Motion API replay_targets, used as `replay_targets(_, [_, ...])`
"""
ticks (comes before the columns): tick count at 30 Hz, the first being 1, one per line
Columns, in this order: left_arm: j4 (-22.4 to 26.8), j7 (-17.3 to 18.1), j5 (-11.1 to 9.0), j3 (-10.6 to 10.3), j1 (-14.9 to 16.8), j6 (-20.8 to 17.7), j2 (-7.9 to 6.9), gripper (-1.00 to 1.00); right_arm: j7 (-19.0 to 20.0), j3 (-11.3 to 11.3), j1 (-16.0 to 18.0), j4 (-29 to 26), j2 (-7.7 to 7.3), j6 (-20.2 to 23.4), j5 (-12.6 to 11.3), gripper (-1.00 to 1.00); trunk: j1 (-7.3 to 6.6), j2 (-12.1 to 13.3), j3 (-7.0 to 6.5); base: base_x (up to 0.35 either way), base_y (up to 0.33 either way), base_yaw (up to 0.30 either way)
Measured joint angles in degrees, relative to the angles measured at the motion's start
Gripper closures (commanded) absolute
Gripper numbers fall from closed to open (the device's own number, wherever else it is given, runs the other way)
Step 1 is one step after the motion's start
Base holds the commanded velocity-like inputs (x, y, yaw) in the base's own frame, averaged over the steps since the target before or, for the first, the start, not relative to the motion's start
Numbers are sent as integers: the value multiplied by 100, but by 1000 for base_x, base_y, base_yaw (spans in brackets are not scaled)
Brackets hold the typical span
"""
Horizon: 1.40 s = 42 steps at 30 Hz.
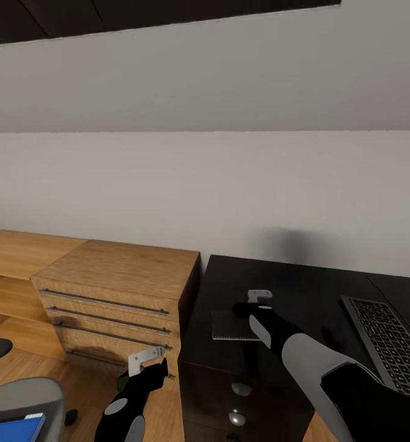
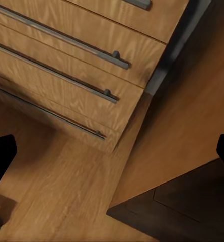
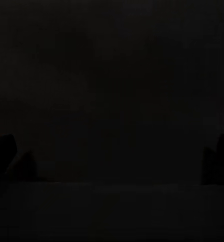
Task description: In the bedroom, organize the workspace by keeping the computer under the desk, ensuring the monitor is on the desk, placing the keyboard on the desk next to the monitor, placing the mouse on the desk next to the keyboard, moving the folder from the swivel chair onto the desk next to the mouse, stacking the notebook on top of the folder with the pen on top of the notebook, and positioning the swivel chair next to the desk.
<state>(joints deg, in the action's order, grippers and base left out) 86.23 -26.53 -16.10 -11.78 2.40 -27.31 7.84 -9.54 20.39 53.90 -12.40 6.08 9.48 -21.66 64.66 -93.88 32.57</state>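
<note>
Two grippers working here. At far left, folder (image 1: pixel 15 428) is lying on swivel chair (image 1: pixel 22 393). Left gripper (image 1: pixel 148 361) is hanging spread & empty in front of wooden drawer unit (image 1: pixel 116 294). Right gripper (image 1: pixel 258 299) is hovering over notebook (image 1: pixel 229 325) on black cabinet (image 1: pixel 278 294); fingers (image 3: pixel 212 164) apart, holding nothing. Keyboard (image 1: pixel 386 341) is sitting further right. Should be dropping straight down w/ jaws straddling notebook's edge before closing.

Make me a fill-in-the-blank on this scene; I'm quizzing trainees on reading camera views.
1. The notebook lies on the black ____.
2. The keyboard lies to the ____ of the notebook.
3. The folder is ____ in colour.
4. The wooden drawer unit has long ____ handles.

Missing words: cabinet desk; right; blue; metal
</note>
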Motion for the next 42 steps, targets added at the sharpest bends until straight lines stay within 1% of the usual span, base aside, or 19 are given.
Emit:
replay_targets(8, [0, 0, 0, 0, 1, 0, 0, -100, 0, -2, -24, -48, 1, -10, -13, -100, 3, 0, 0, -218, 0, 0])
replay_targets(9, [0, 0, 0, 0, 1, 0, 0, -100, 7, -50, -25, -75, 1, -10, -20, -100, 3, 0, 0, -249, 0, 0])
replay_targets(11, [0, 0, 0, 0, 2, 1, 0, -100, 1, -6, -26, -85, 1, -9, -15, -100, 2, 0, 0, -226, 0, 0])
replay_targets(14, [0, 0, 0, 0, 0, 0, 0, -100, 8, -58, -27, -125, 1, -15, -24, -100, 2, 0, 0, -193, 0, 0])
replay_targets(18, [0, 0, 0, 0, 1, 0, 0, -100, 9, -62, -28, -96, 1, -62, -30, -100, 3, 0, 1, -281, 0, 0])
replay_targets(20, [0, 0, 0, 0, 1, 0, 0, -100, 9, -55, -27, -114, 1, -20, -34, -100, 3, 0, 0, -253, 0, 0])
replay_targets(29, [0, 0, 0, 0, 2, 1, 0, -100, 8, -54, -29, -104, 10, -27, -44, -100, 0, 0, 0, -29, 0, 0])
replay_targets(35, [0, 0, 0, 0, 2, 1, 0, -100, 11, -51, -28, -100, 11, -25, -38, -100, 1, 0, 0, -145, 0, 0])
replay_targets(42, [-3, 0, 0, 0, 2, 1, 0, -100, 6, -48, -28, -88, 10, -38, -37, -100, 0, 0, 0, -38, 0, 0])
